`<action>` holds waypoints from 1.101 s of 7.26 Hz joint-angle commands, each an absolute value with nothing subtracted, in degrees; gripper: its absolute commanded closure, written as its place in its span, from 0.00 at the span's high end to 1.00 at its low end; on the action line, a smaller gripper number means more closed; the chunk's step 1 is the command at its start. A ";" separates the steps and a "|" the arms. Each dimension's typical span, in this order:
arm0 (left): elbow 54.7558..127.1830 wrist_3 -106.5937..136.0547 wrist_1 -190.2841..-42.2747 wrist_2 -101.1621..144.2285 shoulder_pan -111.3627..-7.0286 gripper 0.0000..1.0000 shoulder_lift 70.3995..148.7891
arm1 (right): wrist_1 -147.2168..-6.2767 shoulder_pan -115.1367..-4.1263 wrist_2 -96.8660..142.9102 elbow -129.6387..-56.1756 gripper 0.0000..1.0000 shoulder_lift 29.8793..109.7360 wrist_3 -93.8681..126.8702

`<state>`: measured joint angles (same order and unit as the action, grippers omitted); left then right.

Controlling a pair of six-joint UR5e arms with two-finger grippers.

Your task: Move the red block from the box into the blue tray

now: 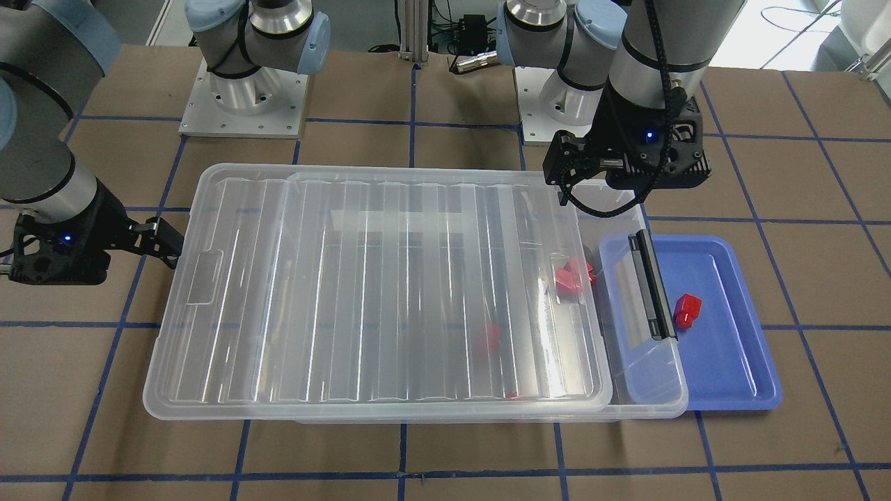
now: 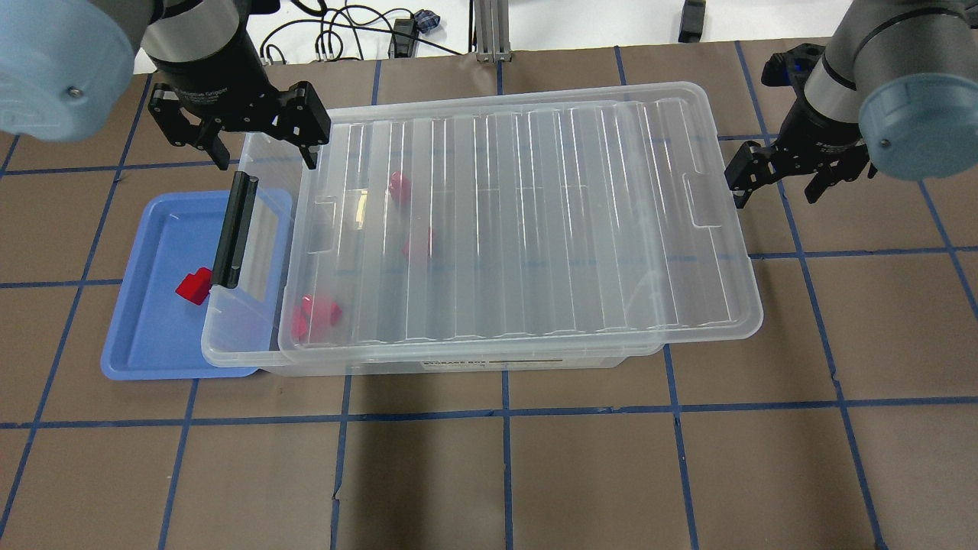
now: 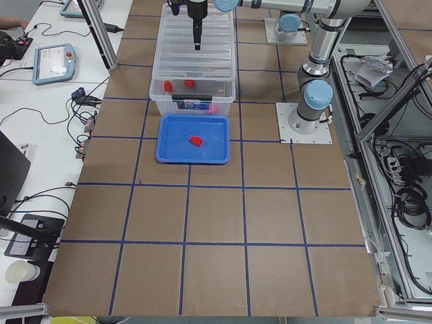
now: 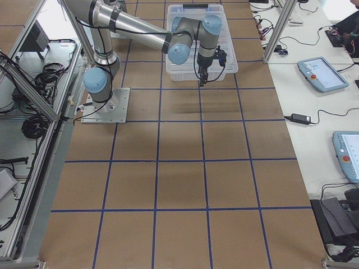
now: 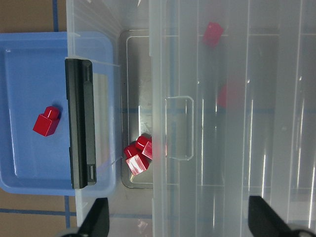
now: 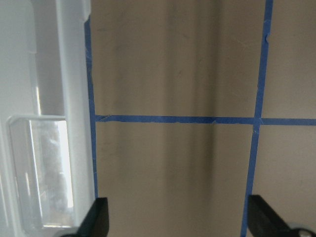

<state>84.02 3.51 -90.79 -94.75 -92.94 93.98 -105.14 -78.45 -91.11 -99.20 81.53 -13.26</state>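
Red block (image 2: 194,286) is seen in the blue tray (image 2: 145,336), beside the black latch (image 2: 233,229) of the box (image 2: 244,344); other red blocks (image 2: 317,315) are seen inside; left gripper (image 2: 266,156) is held spread, empty, above the box's tray end; right gripper (image 2: 775,195) is spread beside the opposite end.

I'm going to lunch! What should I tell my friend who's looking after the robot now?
The left pincer is open and empty above the tray end of the box.
The right pincer is open and empty beside its other end.
One red block lies in the blue tray.
More blocks sit in the box under the shifted lid, which leaves a gap at the tray end.
Done: one block placed. Left: probably just sliding the lid shut.
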 commanded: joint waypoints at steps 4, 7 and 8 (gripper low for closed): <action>91.57 2.90 -86.33 -98.70 -84.32 1.00 96.08 | -105.73 -78.84 -91.23 -99.59 1.00 81.39 -13.79; 90.54 3.69 -86.39 -99.05 -86.03 1.00 94.49 | -105.64 -78.66 -95.98 -99.57 1.00 81.39 -14.41; 90.70 3.78 -86.40 -99.40 -88.13 1.00 94.48 | -105.30 -78.92 -94.58 -99.93 1.00 81.56 -13.98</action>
<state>90.82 3.51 -86.37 -99.09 -86.16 94.78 -105.57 -78.75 -95.40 -99.51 81.43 -14.25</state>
